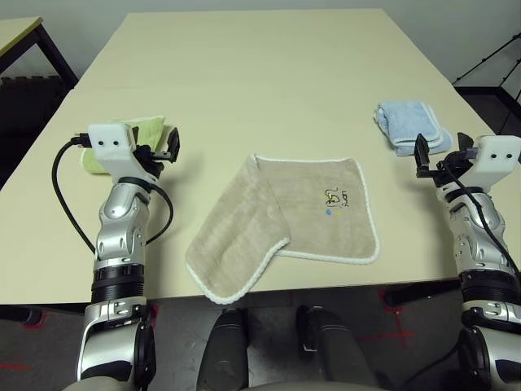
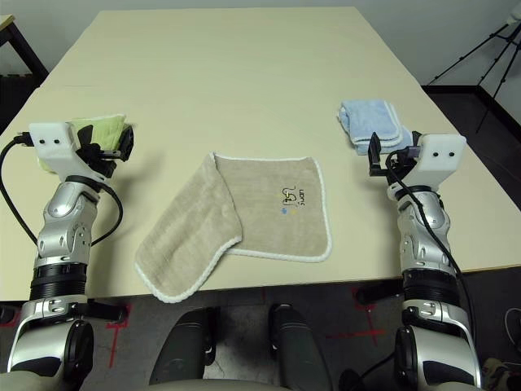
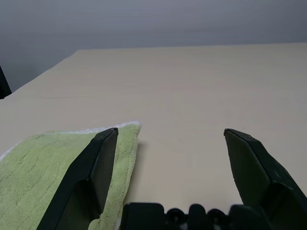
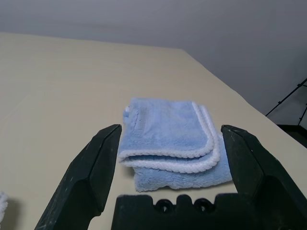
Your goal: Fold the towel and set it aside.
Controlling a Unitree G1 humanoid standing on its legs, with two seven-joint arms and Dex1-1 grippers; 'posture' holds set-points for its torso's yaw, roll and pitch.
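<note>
Left eye view: pale table (image 1: pixel 269 73); beige towel (image 1: pixel 309 216) lying near its front edge, left portion folded over diagonally. Green towel (image 1: pixel 151 130) at left, blue towel (image 1: pixel 411 126) at right. Left gripper (image 1: pixel 167 145) and right gripper (image 1: pixel 435 156) both spread, holding nothing.

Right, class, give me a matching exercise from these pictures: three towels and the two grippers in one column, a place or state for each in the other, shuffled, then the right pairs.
Column one:
1. beige towel
2. light blue towel
3. light green towel
4. left gripper and right gripper

Column two:
A. folded, on the table's right side
B. open, holding nothing
C. spread in the middle, one corner turned over
D. folded, beneath the left gripper

Pairs: 1-C, 2-A, 3-D, 4-B
</note>
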